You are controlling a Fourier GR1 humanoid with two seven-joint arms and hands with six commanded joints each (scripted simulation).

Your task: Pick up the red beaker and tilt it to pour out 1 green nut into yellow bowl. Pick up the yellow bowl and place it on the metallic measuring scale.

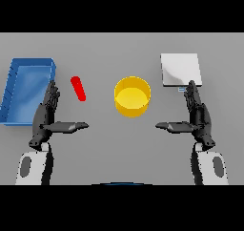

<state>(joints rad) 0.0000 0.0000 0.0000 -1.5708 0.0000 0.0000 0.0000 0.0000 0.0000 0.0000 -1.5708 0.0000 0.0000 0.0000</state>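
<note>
Item 1, blue tray (10, 89): set along the left edge of the grey table (105, 53), apparently holding nothing.

Item 2, left hand (46, 115): held just inboard of the tray, toward the near edge; fingers are extended straight, thumb is turned inward, and nothing is held.

Item 3, red beaker (78, 88): seen as a narrow red shape, slanted, left of the table's centre, between the left hand and the bowl, touched by neither hand. No green nut can be made out.

Item 4, yellow bowl (132, 97): placed at the table's centre, upright; its interior appears plain yellow, with no nut seen inside.

Item 5, metallic measuring scale (180, 69): positioned toward the far right corner, its plate unoccupied.

Item 6, right hand (198, 116): held just near of the scale, fingers straight, thumb inward, nothing held.

Progress: no step is judged complete. Grasping the beaker, pouring, and transferring the bowl to the scale are all outstanding.
</note>
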